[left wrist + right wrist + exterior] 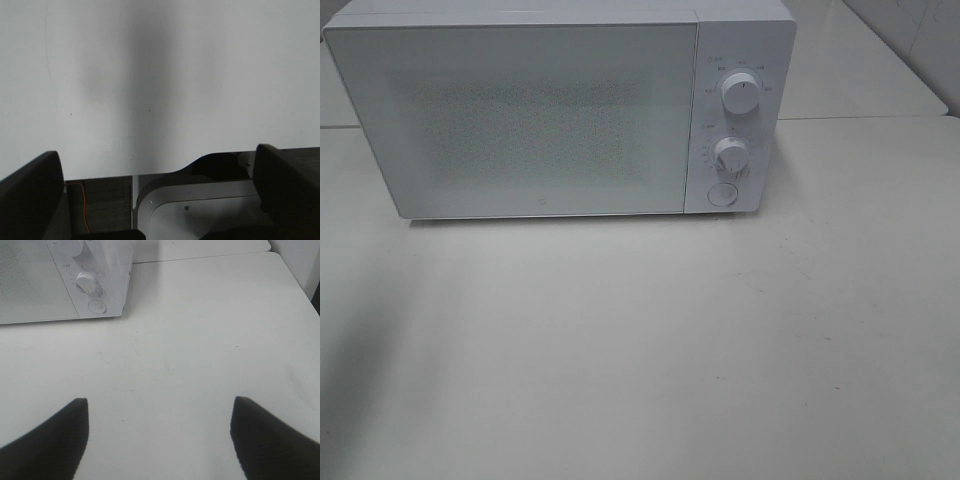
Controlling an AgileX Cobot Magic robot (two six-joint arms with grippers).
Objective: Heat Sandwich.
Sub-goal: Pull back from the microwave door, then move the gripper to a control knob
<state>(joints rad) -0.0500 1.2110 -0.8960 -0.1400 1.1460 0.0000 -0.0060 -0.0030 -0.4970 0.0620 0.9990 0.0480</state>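
**Q:** Where is the sandwich?
**A:** It shows in no view; it may sit behind the closed door (520, 115) of the microwave (740, 40), at the far side of the desk (640, 350).
**Q:** And the tools?
**A:** The left tool (157, 151) and right tool (161, 401) are both spread wide and empty, probably held back from the oven's front.

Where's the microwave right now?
In the high view the microwave stands at the back of the table, left of centre, with bare tabletop in front of it.
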